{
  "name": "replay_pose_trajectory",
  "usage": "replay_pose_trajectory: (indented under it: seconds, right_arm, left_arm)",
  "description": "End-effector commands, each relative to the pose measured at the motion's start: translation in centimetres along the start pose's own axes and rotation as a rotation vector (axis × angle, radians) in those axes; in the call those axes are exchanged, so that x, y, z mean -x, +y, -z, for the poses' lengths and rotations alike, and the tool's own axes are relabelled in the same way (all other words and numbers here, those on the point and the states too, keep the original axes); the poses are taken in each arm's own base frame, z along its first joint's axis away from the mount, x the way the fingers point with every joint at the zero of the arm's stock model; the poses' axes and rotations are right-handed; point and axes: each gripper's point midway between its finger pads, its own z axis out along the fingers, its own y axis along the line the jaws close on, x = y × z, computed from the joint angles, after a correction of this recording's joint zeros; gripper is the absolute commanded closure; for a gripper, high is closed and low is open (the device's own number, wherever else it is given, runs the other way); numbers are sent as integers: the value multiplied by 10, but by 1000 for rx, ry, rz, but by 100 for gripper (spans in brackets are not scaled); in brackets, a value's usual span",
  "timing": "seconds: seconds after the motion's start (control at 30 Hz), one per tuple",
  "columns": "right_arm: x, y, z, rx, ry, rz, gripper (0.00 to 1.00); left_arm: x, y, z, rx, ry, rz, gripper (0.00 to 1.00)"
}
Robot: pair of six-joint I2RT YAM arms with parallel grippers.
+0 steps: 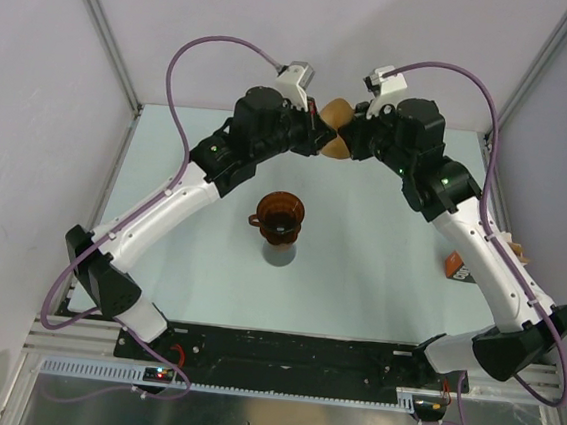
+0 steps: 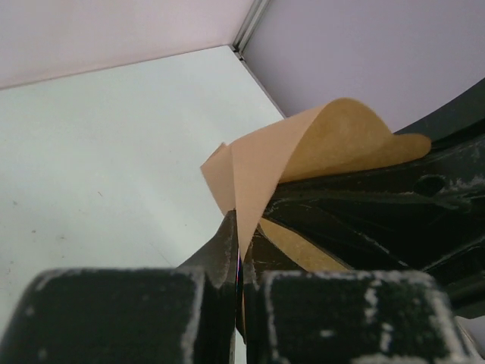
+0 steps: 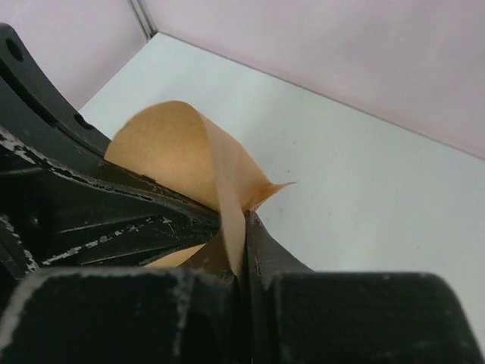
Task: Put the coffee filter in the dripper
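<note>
- Pale lilac matte wall panels [image 1: 332,16] enclosed the cell on three sides.
- Silver aluminium corner posts [image 1: 102,29] joined them.
- Pale mint-white flat tabletop [image 1: 378,272] was evenly lit.

The dripper [image 1: 279,215] stands mid-table, its rim open from above, with bare table [image 1: 367,281] all round it. The left arm [image 1: 179,198] and right arm [image 1: 472,236] flank it. Beyond it, the left gripper [image 1: 323,136] and right gripper [image 1: 348,140] meet, with the coffee filter [image 1: 336,110] bridging them. An orange bag [image 1: 456,268] lies beneath the right arm.

No legible text anywhere
</note>
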Motion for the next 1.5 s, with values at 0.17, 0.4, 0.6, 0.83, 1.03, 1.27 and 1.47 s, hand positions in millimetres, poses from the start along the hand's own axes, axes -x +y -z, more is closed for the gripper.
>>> replay_pose_trajectory:
  seconds: [0.17,0.4,0.6,0.83,1.03,1.27,1.47]
  right_arm:
    - [26,4,4,3,-60,3,100]
    - [22,6,8,18,-41,8,100]
    - [20,-6,10,-28,-35,16,100]
    - [16,-9,10,-37,-26,21,100]
    - [17,-9,9,-39,-29,13,100]
    - [20,-13,8,-68,-19,-3,73]
    - [15,-22,15,-114,2,-9,58]
  left_arm:
    - [24,-14,9,-39,-72,-91,100]
    - [26,-18,14,-68,-72,-139,94]
    - [32,-17,22,-61,-89,-149,78]
    - [33,-14,26,-44,-98,-157,75]
    - [31,-11,24,-47,-87,-140,96]
    - [27,-1,21,-17,-75,-72,100]
    - [31,15,19,28,-88,-26,100]
